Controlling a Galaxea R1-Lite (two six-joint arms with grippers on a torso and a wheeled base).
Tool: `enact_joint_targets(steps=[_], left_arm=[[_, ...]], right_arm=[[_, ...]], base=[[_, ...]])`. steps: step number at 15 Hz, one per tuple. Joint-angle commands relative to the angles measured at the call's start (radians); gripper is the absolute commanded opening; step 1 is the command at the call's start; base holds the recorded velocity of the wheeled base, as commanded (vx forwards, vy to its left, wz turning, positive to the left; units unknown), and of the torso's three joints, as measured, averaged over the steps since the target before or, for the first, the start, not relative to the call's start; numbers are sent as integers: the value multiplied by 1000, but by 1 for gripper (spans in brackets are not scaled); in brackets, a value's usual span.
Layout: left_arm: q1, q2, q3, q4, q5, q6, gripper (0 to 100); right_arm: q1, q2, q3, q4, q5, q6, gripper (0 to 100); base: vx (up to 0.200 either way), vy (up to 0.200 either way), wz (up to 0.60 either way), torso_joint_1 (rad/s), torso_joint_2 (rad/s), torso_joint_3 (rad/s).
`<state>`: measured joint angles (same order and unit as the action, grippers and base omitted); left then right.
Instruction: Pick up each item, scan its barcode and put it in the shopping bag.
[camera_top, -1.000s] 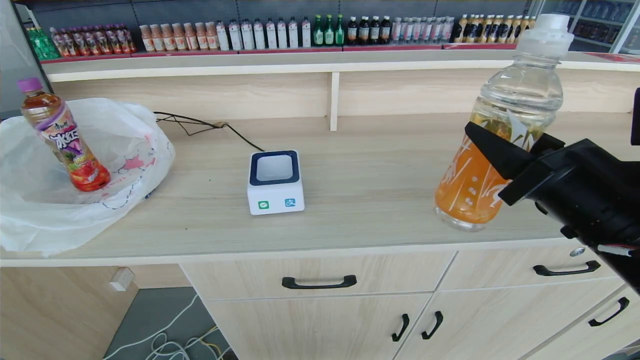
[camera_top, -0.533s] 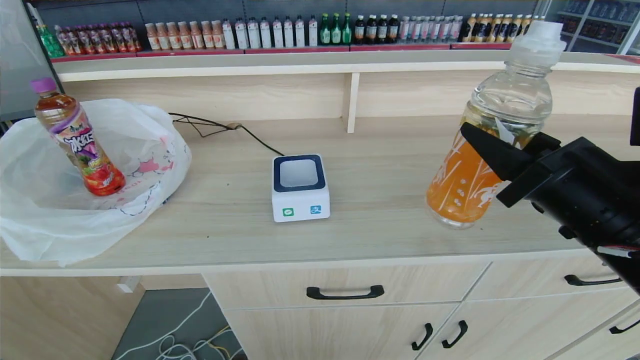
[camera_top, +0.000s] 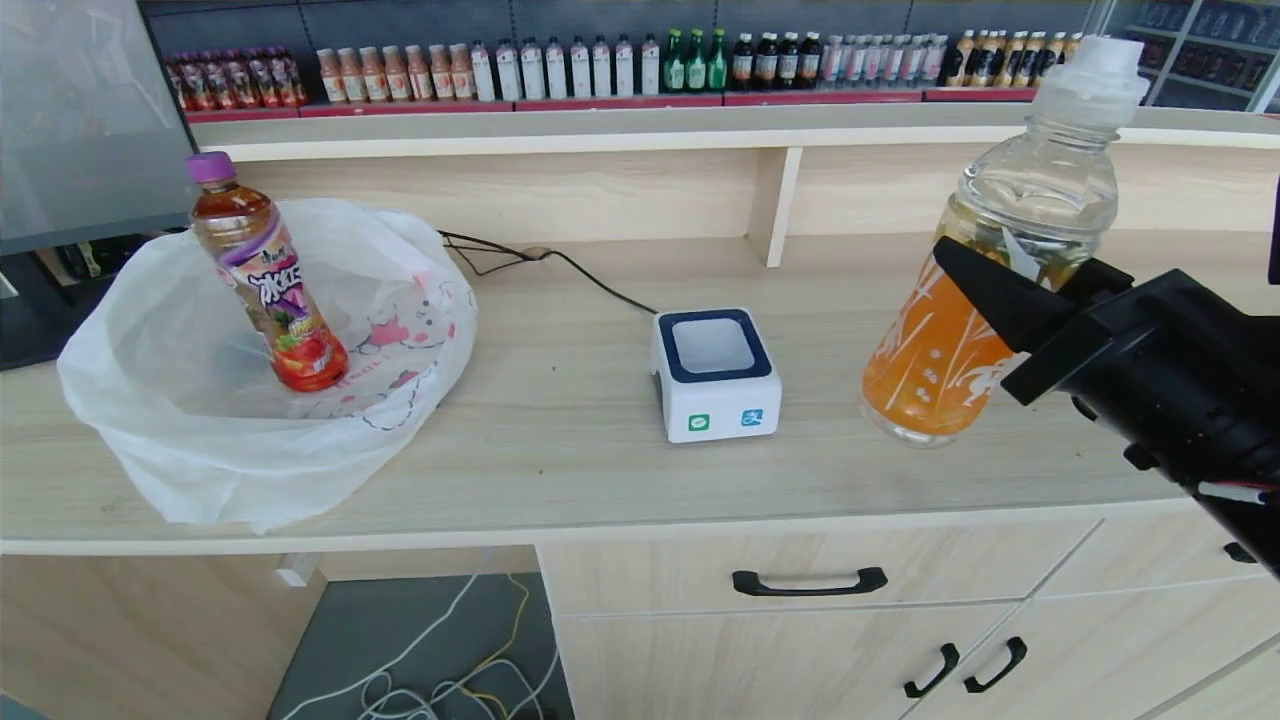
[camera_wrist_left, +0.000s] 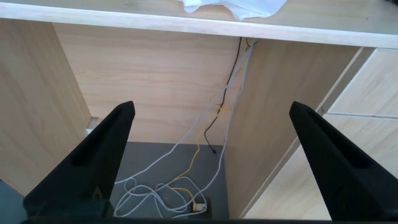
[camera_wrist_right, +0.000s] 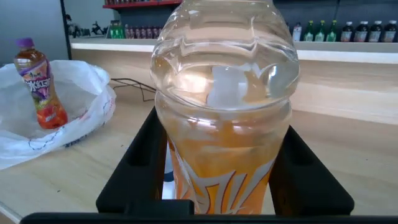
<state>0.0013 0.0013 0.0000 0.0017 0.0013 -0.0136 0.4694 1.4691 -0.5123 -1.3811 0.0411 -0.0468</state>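
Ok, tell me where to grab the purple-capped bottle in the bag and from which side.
Probably its labelled middle, from the front with the open left hand; the right hand is full with the orange bottle. The purple-capped bottle stands leaning in the shopping bag, whose mouth lies open, leaving that round waist clear.
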Motion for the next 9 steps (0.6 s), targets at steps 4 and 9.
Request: enact_joint_targets(steps=[4,9], left_arm=[[0,0,0,0,0,0,100],[0,0,0,0,0,3,100]], right_arm=[[-12,0,-18,-3,0,2,0],[-20,7,-37,-7,13,-1,0]], base=[[0,200,0,1,1,2],[0,160,0,-1,1,5]])
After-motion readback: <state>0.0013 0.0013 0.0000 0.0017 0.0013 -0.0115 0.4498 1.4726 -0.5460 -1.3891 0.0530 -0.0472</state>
